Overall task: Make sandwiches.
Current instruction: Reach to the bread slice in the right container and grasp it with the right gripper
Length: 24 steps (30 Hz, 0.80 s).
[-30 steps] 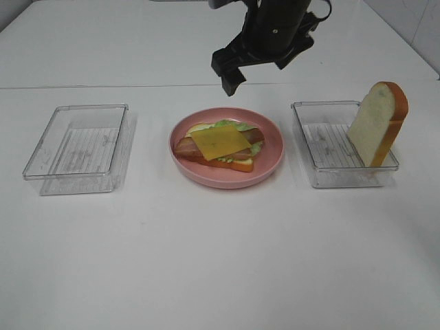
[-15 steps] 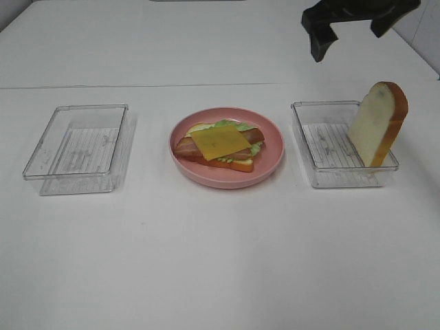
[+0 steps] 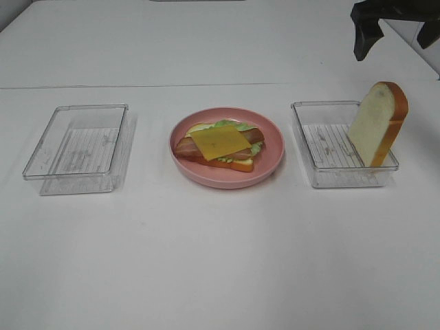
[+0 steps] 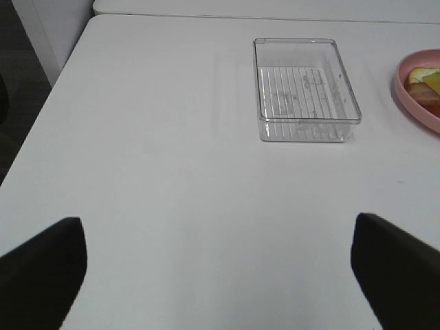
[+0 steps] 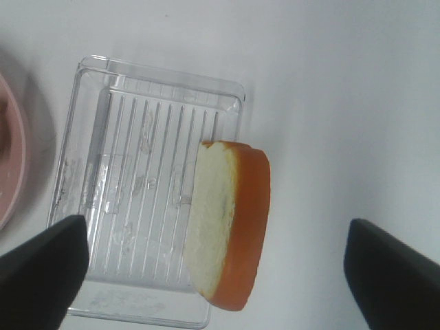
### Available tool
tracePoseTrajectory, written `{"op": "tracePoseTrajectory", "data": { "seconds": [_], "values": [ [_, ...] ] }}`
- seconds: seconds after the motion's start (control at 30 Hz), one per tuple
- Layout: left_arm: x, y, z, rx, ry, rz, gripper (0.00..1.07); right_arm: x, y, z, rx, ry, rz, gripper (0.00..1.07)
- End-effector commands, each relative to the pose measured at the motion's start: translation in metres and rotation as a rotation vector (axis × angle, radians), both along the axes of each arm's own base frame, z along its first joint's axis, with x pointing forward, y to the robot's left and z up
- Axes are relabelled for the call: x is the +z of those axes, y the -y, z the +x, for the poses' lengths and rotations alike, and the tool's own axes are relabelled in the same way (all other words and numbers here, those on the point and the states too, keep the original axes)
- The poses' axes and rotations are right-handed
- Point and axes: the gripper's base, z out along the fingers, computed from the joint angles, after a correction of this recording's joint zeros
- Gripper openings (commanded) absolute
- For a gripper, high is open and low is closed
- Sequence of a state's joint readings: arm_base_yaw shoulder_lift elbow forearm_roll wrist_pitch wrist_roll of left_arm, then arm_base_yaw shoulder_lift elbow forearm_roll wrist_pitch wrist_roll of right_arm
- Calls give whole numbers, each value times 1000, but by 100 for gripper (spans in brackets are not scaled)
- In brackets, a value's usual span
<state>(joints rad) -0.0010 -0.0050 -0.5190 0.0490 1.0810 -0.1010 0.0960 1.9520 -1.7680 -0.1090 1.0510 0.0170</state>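
The surface (image 3: 206, 261) is a plain white tabletop, matte and evenly lit, with soft, faint shadows only; a thin straight seam (image 3: 137, 86) runs across it from side to side in the exterior high view, dividing a far panel from the near one. At the far left corner of that view a sliver of grey floor (image 3: 8, 12) shows beyond the edge; at the far right a pale wall (image 3: 419, 31) rises beside the surface. In the left wrist view the surface edge is rounded; a dark floor (image 4: 20, 96) lies beyond it, and a white panel (image 4: 62, 27) stands upright there.
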Motion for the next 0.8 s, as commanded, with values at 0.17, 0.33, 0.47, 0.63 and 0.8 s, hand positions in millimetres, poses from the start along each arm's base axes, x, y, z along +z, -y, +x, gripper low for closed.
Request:
{"op": "tracePoseTrajectory", "data": {
  "seconds": [0.17, 0.33, 0.47, 0.63, 0.8],
  "values": [
    [0, 0, -3, 0, 24, -3, 96, -37, 7, 11, 1, -110, 34, 98],
    [0, 0, -3, 0, 24, -3, 96, -63, 7, 18, -1, -171, 27, 98],
    [0, 0, -3, 0, 24, -3, 96, -75, 8, 19, 3, -205, 16, 96],
    [0, 0, -3, 0, 24, -3, 96, -89, 8, 21, 2, -248, 11, 57],
    [0, 0, -3, 0, 24, -3, 96, -87, 8, 21, -1, -245, 12, 12]
  ]
}}
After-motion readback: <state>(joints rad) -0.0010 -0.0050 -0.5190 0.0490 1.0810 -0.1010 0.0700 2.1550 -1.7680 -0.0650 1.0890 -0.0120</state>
